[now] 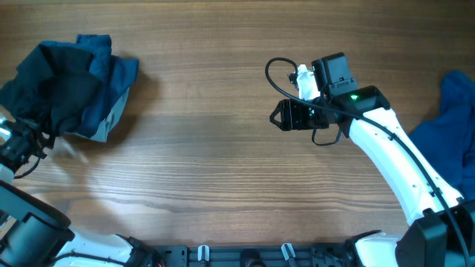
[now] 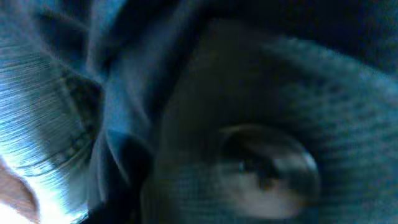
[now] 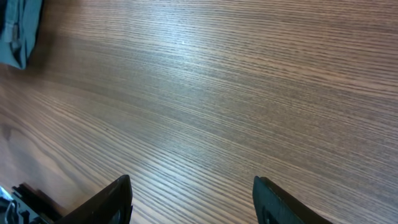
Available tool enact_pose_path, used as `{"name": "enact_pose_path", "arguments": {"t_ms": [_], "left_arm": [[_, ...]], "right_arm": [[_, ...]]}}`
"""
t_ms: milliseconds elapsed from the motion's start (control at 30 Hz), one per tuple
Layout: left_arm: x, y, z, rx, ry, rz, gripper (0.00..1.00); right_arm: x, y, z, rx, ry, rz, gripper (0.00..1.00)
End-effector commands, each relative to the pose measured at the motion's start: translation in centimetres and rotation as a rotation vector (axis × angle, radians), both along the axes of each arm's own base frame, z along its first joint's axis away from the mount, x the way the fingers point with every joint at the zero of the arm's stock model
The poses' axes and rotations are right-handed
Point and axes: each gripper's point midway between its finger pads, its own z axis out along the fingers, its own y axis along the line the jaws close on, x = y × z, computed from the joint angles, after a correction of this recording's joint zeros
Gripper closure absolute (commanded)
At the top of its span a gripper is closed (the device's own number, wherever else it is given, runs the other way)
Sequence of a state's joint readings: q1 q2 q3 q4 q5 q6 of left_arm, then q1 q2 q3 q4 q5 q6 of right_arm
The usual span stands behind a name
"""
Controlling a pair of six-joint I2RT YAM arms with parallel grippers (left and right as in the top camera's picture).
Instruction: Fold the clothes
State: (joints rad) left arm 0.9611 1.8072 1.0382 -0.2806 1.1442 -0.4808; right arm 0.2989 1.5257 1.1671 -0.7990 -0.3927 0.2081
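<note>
A pile of dark clothes (image 1: 70, 85) lies at the far left of the table, with a black garment on top of blue ones. My left gripper (image 1: 18, 144) is at the pile's near-left edge, against the black garment. The left wrist view is filled with blurred dark blue cloth (image 2: 249, 112) and its fingers are hidden. My right gripper (image 1: 280, 115) is open and empty above bare wood at the table's middle; its fingertips (image 3: 193, 199) are spread wide. An edge of the pile (image 3: 15, 31) shows at the top left of the right wrist view.
A second heap of blue clothes (image 1: 453, 126) lies at the right edge of the wooden table (image 1: 208, 163), partly behind my right arm.
</note>
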Motion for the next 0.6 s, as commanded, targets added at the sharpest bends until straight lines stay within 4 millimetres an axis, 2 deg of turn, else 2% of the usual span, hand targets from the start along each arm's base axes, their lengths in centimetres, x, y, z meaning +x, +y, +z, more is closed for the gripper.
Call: {"name": "enact_pose_path", "arguments": {"t_ms": [0, 33, 100, 167, 233, 267, 300, 367, 433, 467, 533, 567], "left_arm": [[-1.2, 0.6, -1.8, 0.154, 0.161, 0.048, 0.22], [-1.7, 0.6, -1.6, 0.188, 0.187, 0.054, 0.01], [-2.9, 0.9, -0.8, 0.25, 0.252, 0.091, 0.0], [-3.7, 0.7, 1.2, 0.303, 0.258, 0.112, 0.0], [-4.4, 0.2, 4.2, 0.368, 0.229, 0.135, 0.01], [-5.0, -0.7, 7.8, 0.44, 0.168, 0.154, 0.0], [-5.3, -1.4, 10.3, 0.487, 0.118, 0.162, 0.01], [-5.5, -3.0, 13.8, 0.538, 0.007, 0.145, 0.01], [-5.8, -5.6, 19.1, 0.623, -0.167, 0.1, 0.01], [-6.1, -7.6, 21.8, 0.673, -0.244, 0.067, 0.01], [-6.0, -11.1, 24.4, 0.716, -0.335, -0.042, 0.0], [-5.9, -12.6, 25.0, 0.727, -0.359, -0.093, 0.0]], "right_arm": [[0.0, 0.3, 0.0, 0.017, 0.007, 0.008, 0.37], [-0.1, 0.3, 0.0, 0.017, 0.008, 0.009, 0.37], [0.0, 0.3, 0.0, 0.017, 0.006, 0.009, 0.37], [0.0, 0.4, 0.0, 0.016, 0.0, 0.015, 0.37], [0.0, 0.4, 0.0, 0.012, -0.006, 0.028, 0.37], [0.0, 0.3, 0.0, 0.011, -0.005, 0.029, 0.37], [0.0, 0.3, 0.0, 0.011, -0.005, 0.029, 0.37], [0.0, 0.4, 0.1, 0.012, -0.009, 0.029, 0.38], [0.2, 0.4, 0.2, 0.014, -0.019, 0.03, 0.38], [0.4, 0.5, 0.5, 0.018, -0.029, 0.03, 0.38], [0.8, 0.6, 1.5, 0.028, -0.059, 0.027, 0.41], [1.0, 0.7, 2.1, 0.033, -0.079, 0.028, 0.4]]}}
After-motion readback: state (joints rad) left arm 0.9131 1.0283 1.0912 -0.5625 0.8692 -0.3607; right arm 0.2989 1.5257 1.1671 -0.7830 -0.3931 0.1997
